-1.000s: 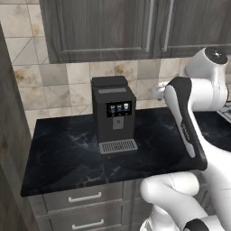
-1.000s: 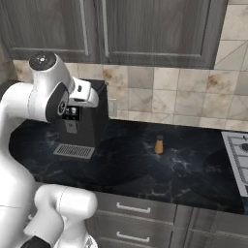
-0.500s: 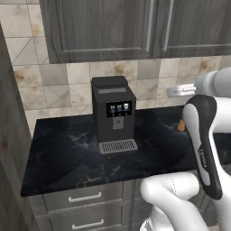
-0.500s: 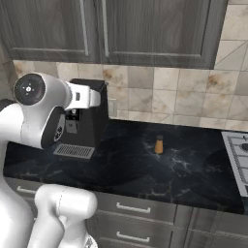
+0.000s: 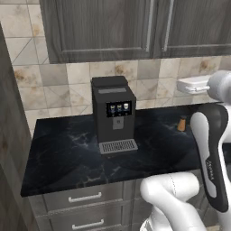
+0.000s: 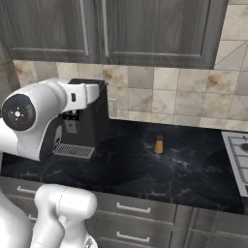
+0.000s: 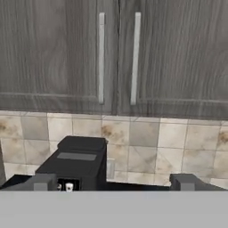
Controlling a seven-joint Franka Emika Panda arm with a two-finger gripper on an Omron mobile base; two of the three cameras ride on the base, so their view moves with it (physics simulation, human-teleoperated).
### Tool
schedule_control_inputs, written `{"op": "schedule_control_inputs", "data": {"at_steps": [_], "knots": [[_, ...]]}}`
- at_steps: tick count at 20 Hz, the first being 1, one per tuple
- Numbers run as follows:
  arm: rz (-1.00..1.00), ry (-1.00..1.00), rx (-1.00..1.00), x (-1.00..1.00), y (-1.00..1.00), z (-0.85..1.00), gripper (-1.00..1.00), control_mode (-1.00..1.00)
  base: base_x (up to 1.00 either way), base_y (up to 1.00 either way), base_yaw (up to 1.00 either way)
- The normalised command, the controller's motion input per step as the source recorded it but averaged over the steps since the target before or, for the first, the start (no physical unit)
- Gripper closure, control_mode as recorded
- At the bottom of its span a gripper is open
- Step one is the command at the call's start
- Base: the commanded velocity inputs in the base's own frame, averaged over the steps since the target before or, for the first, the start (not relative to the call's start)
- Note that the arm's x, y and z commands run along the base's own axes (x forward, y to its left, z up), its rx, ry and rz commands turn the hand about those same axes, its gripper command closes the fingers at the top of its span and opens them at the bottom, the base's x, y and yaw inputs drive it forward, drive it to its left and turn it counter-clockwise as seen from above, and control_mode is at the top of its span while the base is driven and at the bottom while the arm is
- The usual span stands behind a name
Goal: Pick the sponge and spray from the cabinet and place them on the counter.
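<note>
The cabinet (image 7: 116, 53) is seen with both panelled doors shut, so the sponge and spray cannot be made out. In the hand view the two slim silver bar handles (image 7: 101, 58) are shown upright, side by side at the seam between the doors, a detail given most plainly there. Below the cabinet, a tiled wall (image 7: 147, 142) is seen, and against it the black coffee machine (image 5: 113, 115) is stood on the counter (image 5: 67, 153).

The hand (image 7: 113, 182) is held wide, its two dark finger tips (image 7: 42, 182) set well apart at the bottom of the hand view, with nothing between them; it is pointed at the cabinet doors above the coffee machine.

A small orange-brown shaker (image 6: 159, 144) is shown upright on the counter in the right base view, well apart from the machine; in the left base view it is in plain sight just left of the arm. A stove edge (image 6: 238, 150) is given at the right of the right base view. Drawers (image 5: 83, 198) are seen below the counter.
</note>
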Motion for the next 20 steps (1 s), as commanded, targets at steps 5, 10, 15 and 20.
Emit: {"op": "schedule_control_inputs", "data": {"at_steps": [5,10,15,20], "knots": [[0.00,-0.22,0.00,-0.16,-0.01,0.41,-1.00,-1.00,0.00,0.00,0.00],[0.00,-0.21,0.00,-0.10,-0.03,0.41,-1.00,-1.00,0.00,0.00,0.00],[0.00,-0.14,0.02,0.00,-0.03,0.33,-1.00,-1.00,0.00,0.00,0.00],[0.00,-0.07,0.05,0.08,-0.05,0.23,-1.00,-1.00,0.00,0.00,0.00]]}}
